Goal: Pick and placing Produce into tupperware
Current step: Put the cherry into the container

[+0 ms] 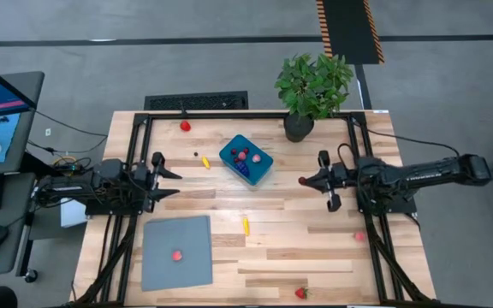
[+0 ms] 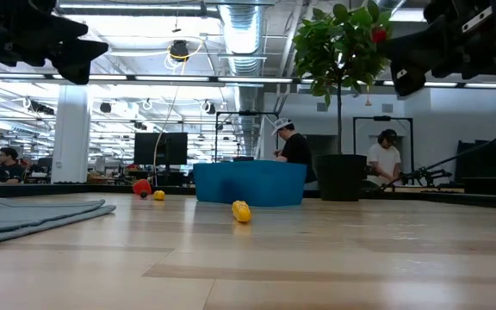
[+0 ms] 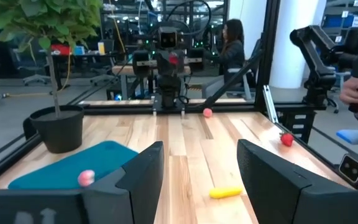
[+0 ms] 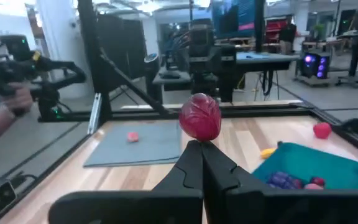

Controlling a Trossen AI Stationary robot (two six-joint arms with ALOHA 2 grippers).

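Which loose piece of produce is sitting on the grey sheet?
The pink piece lies alone on the grey sheet; the yellow piece and the red strawberry near the table's front edge rest on bare wood.

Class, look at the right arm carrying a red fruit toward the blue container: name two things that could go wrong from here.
1. The right tool pinches the red fruit only at its lower edge, with its fingertips shut; the round piece might slip out before it reaches the blue container.
2. The container already holds several pieces and has low walls, so a drop from high up could bounce out onto the table.
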